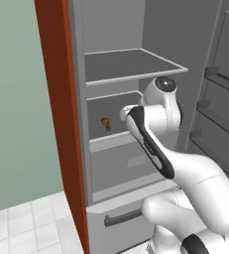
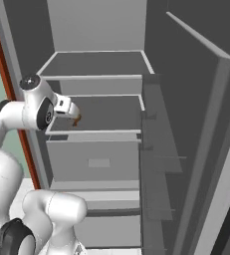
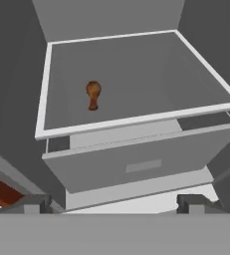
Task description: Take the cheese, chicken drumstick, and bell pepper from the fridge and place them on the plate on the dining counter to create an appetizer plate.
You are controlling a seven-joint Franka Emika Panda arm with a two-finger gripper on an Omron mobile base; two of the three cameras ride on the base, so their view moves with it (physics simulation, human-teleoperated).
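Observation:
The fridge (image 1: 136,64) stands open. On its middle shelf (image 3: 151,79), towards the left, lies the brown chicken drumstick (image 3: 92,94), also seen in the left base view (image 1: 105,122) and half hidden by my hand in the right base view (image 2: 77,120). My gripper (image 3: 114,205) is open and holds nothing. It hangs in front of the shelf's front edge and looks down into the fridge, a little short of the drumstick. The cheese, the bell pepper, the plate and the dining counter are out of view.
Under the shelf sits a closed grey drawer (image 3: 136,164), and lower down a drawer with a bar handle (image 1: 122,217). A bare upper shelf (image 2: 96,64) lies above my hand. The open door with its racks (image 2: 159,149) stands on the right, a red-brown panel (image 1: 56,99) on the left.

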